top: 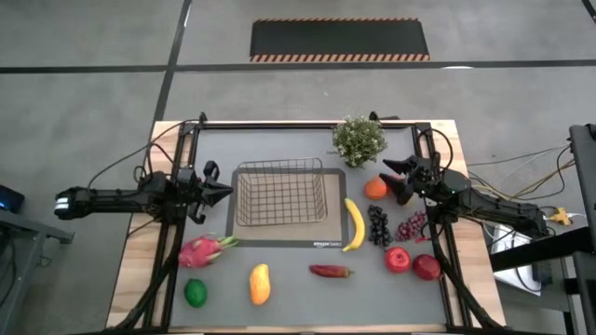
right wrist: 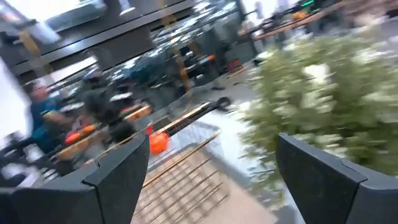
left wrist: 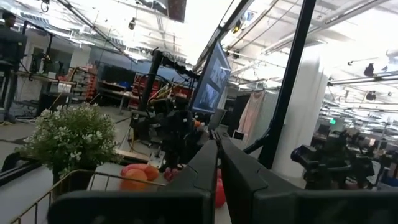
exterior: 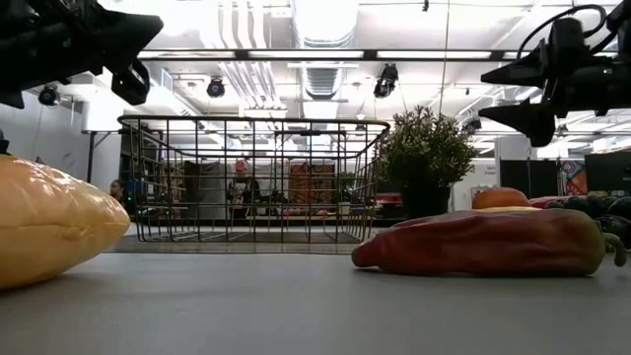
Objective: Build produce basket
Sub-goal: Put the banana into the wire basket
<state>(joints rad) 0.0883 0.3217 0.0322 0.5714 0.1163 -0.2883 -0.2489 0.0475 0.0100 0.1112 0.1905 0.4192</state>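
The wire basket [top: 279, 194] stands on the dark mat [top: 279, 244] at the table's middle, with nothing in it. Produce lies around it: dragon fruit [top: 203, 250], lime [top: 196, 292], mango [top: 260, 284], red pepper [top: 331, 271], banana [top: 354, 224], dark grapes [top: 378, 225], orange [top: 375, 188] and two red apples [top: 398, 259]. My left gripper [top: 223, 193] hovers shut just left of the basket, pointing at it. My right gripper [top: 392, 180] hovers open over the orange, right of the basket. In the low view, mango [exterior: 49, 222] and pepper [exterior: 483, 242] lie nearest.
A potted plant [top: 359, 140] stands behind the basket's right corner, close to my right gripper. A bunch of red grapes [top: 411, 226] lies by the dark ones. Black frame rails [top: 279, 124] run along the table's far and side edges.
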